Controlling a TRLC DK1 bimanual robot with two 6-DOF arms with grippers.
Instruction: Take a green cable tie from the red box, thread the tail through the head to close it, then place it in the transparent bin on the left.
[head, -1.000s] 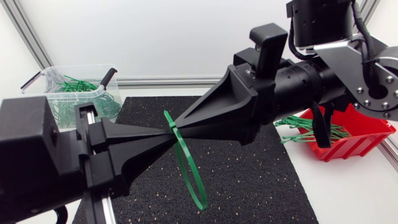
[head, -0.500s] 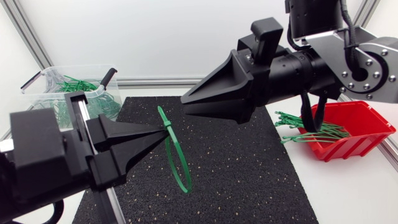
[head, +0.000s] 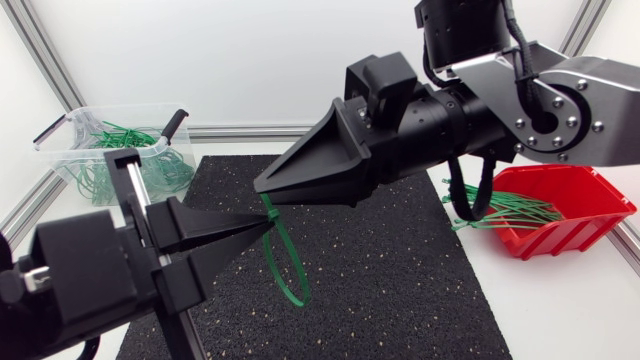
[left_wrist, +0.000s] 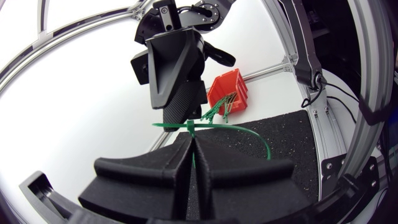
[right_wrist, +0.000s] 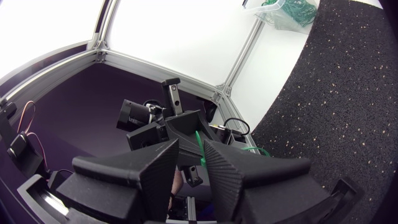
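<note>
**A:** What is farthest left?

**B:** The transparent bin (head: 72, 165), at ten o'clock on the tabletop (head: 560, 315), with green ties inside.

**A:** And the left hand?

**B:** The left hand (head: 258, 224) enters from seven o'clock. Its fingers are pressed together on the green cable tie (head: 286, 268), right by the head. The tie is in the air above the black mat (head: 400, 290) and is looped closed. The loop's long axis hangs from the fingertips toward five o'clock.

**A:** Where is the right hand?

**B:** The right hand (head: 262, 190) enters from two o'clock, its tip just above the tie's head. Its wrist view shows the fingers a little apart, gripping nothing. Behind it, at three o'clock, sits the red box (head: 592, 215) of loose ties.

**A:** What does the next move turn on?

**B:** I judge the tie not yet ready to drop off: the right hand is back to grip and pull the tail. The bin lies at ten o'clock from the held tie, on the left arm's side, so the left hand is nearer. The right hand should be clear of the loop first.
</note>
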